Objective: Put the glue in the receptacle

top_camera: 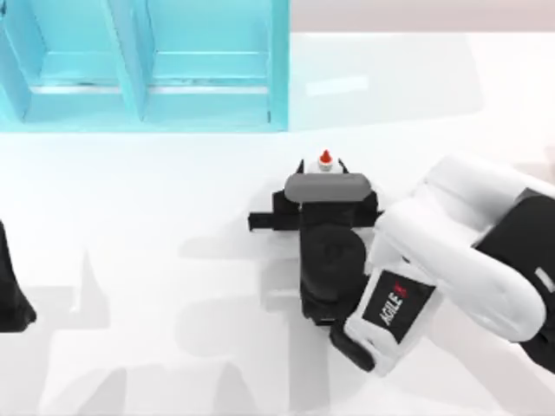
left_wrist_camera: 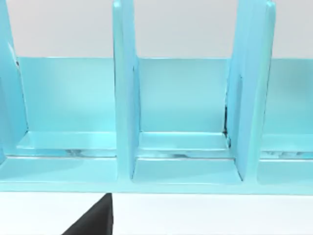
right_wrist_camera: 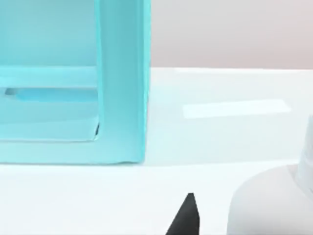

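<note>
- Rack (top_camera: 279, 61): one, teal, open compartments facing the arms, presumably so the glue can slide in from the front.
- Right gripper (top_camera: 327, 173): just in front of the rack's right end, over the glue; grip state, cannot tell.
- Left arm (top_camera: 13, 290): parked, in front of the rack.
- Glue (top_camera: 326, 160): one, upright, red cap visible, between gripper and rack.

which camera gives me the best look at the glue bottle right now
The top view: the glue's red cap tip pokes out just beyond the right gripper. The right wrist view catches a white rounded body, probably the same bottle, at its edge. The left wrist view faces the blue receptacle.
</note>
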Controlling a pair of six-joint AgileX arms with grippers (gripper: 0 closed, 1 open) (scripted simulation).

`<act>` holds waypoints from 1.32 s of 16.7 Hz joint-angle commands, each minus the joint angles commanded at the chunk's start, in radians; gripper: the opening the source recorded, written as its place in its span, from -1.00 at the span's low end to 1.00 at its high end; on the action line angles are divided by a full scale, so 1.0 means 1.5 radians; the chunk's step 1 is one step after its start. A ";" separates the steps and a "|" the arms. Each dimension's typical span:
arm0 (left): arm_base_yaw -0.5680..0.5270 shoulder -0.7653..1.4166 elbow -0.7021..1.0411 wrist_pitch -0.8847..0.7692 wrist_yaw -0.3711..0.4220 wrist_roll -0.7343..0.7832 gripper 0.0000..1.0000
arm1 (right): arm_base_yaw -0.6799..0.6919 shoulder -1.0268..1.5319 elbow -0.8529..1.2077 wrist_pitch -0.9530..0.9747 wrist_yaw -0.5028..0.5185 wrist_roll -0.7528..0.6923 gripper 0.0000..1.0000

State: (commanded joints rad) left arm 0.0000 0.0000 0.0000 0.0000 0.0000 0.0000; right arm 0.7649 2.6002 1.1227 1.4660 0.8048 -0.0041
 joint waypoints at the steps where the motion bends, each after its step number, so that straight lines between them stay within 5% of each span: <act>1: 0.000 0.000 0.000 0.000 0.000 0.000 1.00 | 0.000 0.000 0.000 0.000 0.000 0.000 -0.51; 5: 0.000 0.000 0.000 0.000 0.000 0.000 1.00 | 0.000 0.000 0.000 0.000 0.000 0.000 -1.00; 15: 0.000 0.000 0.000 0.000 0.000 0.000 1.00 | 0.002 -0.011 -0.002 -0.007 0.000 0.001 -1.00; 22: 0.000 0.000 0.000 0.000 0.000 0.000 1.00 | 0.001 -0.162 -0.039 -0.126 -0.001 0.003 -1.00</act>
State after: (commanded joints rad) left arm 0.0000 0.0000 0.0000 0.0000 0.0000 0.0000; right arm 0.7667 2.3567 1.0642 1.2774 0.8036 0.0001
